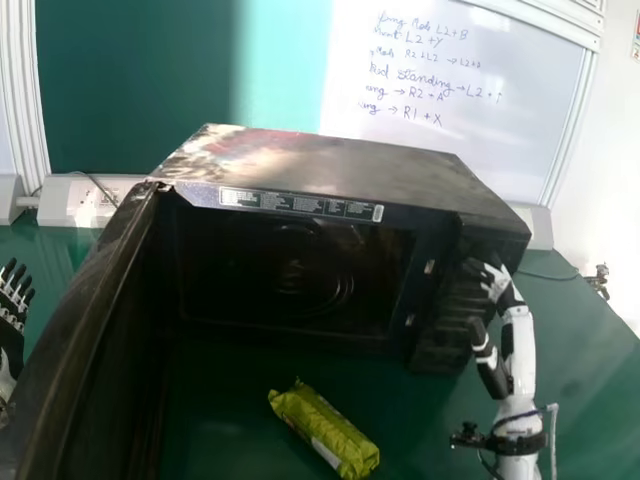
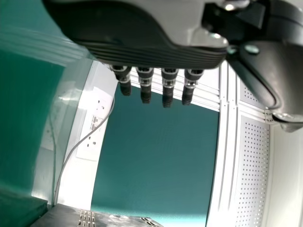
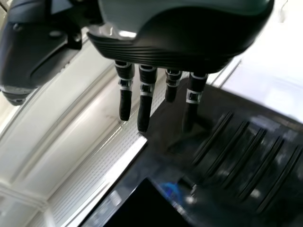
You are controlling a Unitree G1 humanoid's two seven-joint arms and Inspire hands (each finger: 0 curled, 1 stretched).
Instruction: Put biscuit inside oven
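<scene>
We saw the green biscuit packet [image 1: 325,432] lying on the green table [image 1: 215,415] in front of the microwave oven [image 1: 350,170], whose door [image 1: 90,320] stood open at our left. Our right hand [image 1: 492,278] was at the control-panel side, fingers extended and slightly apart; we couldn't tell whether they touched it. Our left hand [image 1: 12,325], left of the door, had its fingers straight and spread.

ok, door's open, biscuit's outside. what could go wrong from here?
1. The left robot hand is on the outer side of the open door, so reaching for the biscuit could bump it.
2. The right robot hand is right by the oven's front panel, so a careless move might nudge the oven.
</scene>
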